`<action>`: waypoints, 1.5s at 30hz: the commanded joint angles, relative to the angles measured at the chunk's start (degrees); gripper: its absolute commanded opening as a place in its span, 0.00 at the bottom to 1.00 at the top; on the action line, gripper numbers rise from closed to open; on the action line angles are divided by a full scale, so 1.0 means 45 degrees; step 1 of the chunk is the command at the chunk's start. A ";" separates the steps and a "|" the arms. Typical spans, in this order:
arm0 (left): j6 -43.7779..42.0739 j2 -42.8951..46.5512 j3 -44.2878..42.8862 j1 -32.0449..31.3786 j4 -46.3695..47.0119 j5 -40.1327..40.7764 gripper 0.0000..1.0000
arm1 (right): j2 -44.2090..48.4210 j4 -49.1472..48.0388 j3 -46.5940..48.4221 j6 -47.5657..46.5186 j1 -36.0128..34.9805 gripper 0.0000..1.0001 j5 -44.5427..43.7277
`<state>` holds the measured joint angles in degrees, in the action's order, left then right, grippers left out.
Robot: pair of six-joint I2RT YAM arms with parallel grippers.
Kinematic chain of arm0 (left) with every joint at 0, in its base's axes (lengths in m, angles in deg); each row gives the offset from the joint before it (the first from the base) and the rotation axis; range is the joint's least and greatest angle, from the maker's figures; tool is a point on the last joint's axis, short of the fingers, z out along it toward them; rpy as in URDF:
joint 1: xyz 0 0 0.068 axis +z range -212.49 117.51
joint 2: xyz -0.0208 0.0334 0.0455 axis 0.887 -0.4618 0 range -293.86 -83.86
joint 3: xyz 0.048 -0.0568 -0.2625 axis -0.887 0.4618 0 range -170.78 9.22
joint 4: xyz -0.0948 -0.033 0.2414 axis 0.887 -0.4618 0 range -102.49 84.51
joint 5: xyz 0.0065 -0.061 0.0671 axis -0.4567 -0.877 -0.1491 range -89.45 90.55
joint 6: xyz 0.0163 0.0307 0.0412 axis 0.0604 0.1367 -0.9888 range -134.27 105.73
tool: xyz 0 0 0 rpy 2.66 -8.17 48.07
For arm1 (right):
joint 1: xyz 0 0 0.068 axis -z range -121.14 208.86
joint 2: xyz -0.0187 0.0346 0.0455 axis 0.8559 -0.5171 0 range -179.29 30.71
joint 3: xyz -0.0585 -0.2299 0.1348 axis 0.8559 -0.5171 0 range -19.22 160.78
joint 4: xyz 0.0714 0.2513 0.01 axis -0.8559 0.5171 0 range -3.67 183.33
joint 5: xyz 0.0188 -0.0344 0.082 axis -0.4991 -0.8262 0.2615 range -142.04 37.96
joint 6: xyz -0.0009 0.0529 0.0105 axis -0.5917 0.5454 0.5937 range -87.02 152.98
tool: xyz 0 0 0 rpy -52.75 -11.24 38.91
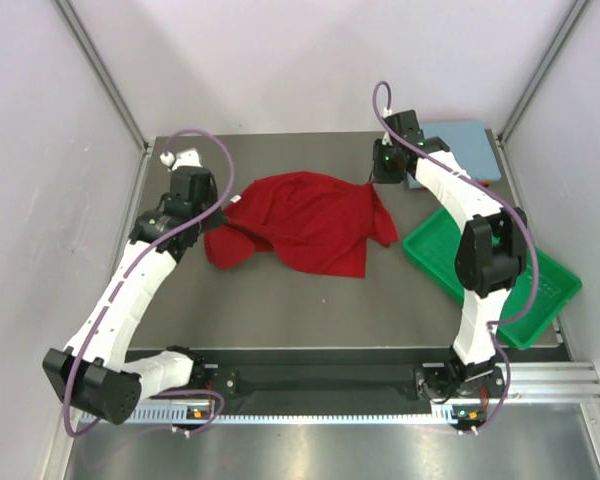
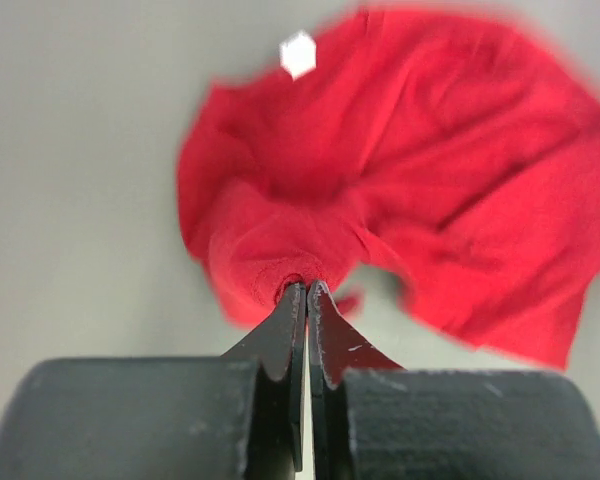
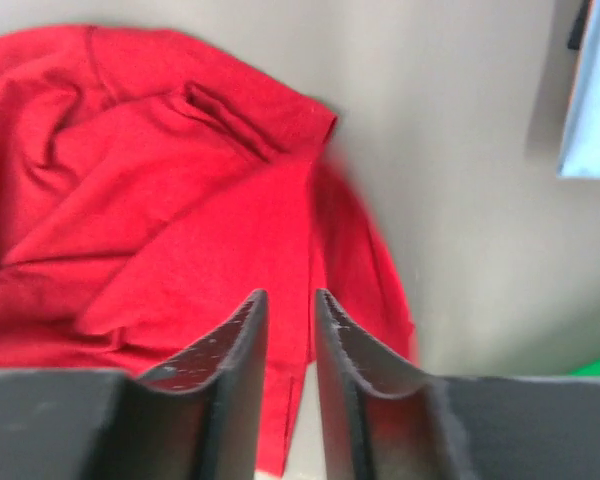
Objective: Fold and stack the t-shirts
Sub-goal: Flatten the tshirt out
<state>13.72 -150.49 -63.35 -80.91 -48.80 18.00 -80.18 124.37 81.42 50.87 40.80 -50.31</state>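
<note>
A dark red t-shirt [image 1: 305, 222] lies crumpled in the middle of the table, its small white neck label [image 2: 298, 53] at its far left edge. My left gripper [image 1: 220, 206] is at the shirt's left edge, shut on a pinch of the red cloth [image 2: 280, 250]. My right gripper [image 1: 379, 180] hovers at the shirt's far right corner, its jaws a little apart with nothing between them; the red shirt [image 3: 160, 200] lies below. A folded light blue t-shirt [image 1: 462, 140] lies at the back right, also in the right wrist view [image 3: 592, 105]. A second red shirt is not clearly visible.
A green plastic tray [image 1: 525, 300] stands at the right, hanging over the table's right edge. White walls and metal posts close in the table on three sides. The right arm's elbow [image 1: 485, 250] is above the tray.
</note>
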 commanded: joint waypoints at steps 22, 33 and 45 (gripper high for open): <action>0.0714 0.0666 0.2983 0.0108 0.2046 -0.2335 0.00 | 0.5484 -0.0604 -0.8947 1.0667 -0.3016 0.40 -0.1380; 0.0519 0.0959 0.3023 0.0127 0.1987 -0.2472 0.00 | 0.3334 -0.0035 -0.8946 1.2625 -0.3115 0.36 -0.1773; 0.0557 0.0920 0.3061 0.0127 0.2261 -0.2355 0.00 | 0.2690 -0.0250 -0.9512 1.3348 -0.3173 0.34 -0.2164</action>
<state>16.86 -147.69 -49.47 -80.58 -41.87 7.42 -66.89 123.45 39.98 109.14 27.09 -58.52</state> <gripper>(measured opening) 0.013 0.348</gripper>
